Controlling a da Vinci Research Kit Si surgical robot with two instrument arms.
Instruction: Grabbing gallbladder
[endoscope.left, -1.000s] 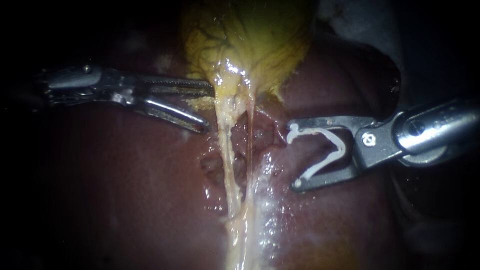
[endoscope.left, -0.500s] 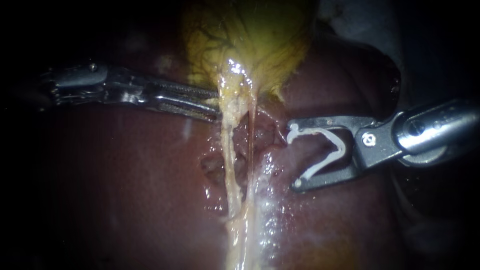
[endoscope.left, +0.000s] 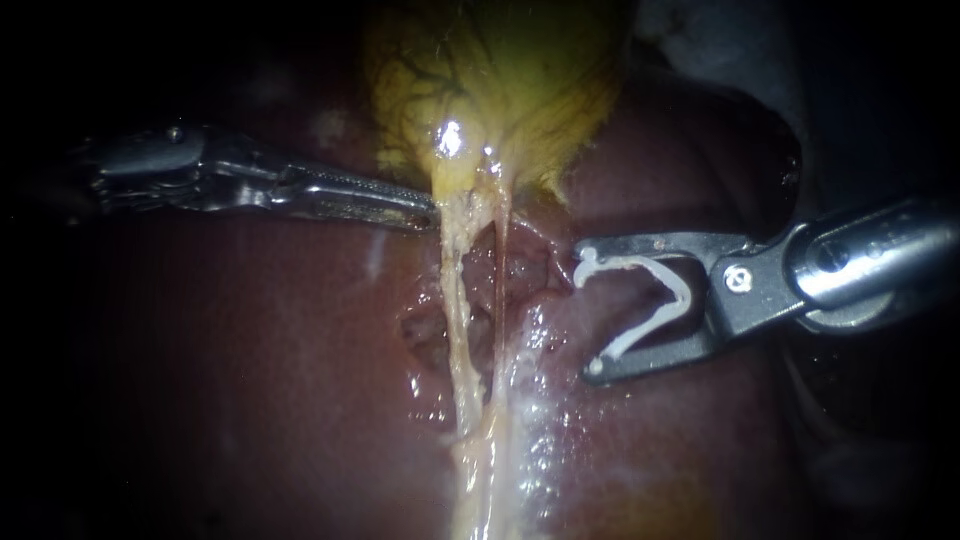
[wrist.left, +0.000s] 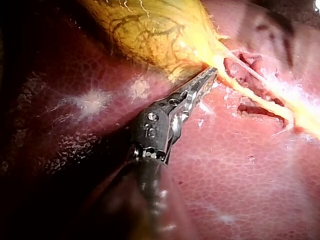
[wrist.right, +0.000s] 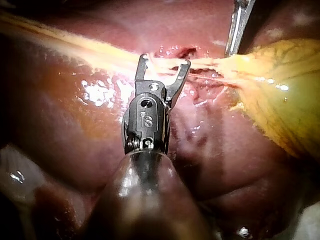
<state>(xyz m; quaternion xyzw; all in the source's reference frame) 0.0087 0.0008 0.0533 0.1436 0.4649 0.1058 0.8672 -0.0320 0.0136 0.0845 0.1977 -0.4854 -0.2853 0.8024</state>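
**Left jaws closed at the neck of the gallbladder**

One second ago the jaws of the left instrument stood apart, just beside the narrow lower end of the gallbladder. Half a second ago they were nearly together. Now they are seen lying together, with the tips in the yellow fringe where the gallbladder narrows into pale strands over the liver. A thin bite of that fringe seems to be clamped, so the grab is judged as just made. No pull on the tissue can be seen yet, and how firm the hold is cannot be told.

The right instrument has not moved. Its jaws stand wide, and an open white clip is held between them, one leg against each jaw, clear of the strands.

In the endoscope view the left tips are partly lost in glare. In the left wrist view the closed jaws are shown from behind, and the tips are seen to meet the lower edge of the gallbladder, not its body. In the endoscope view it is shown that the right jaws are near the strands but apart from them.
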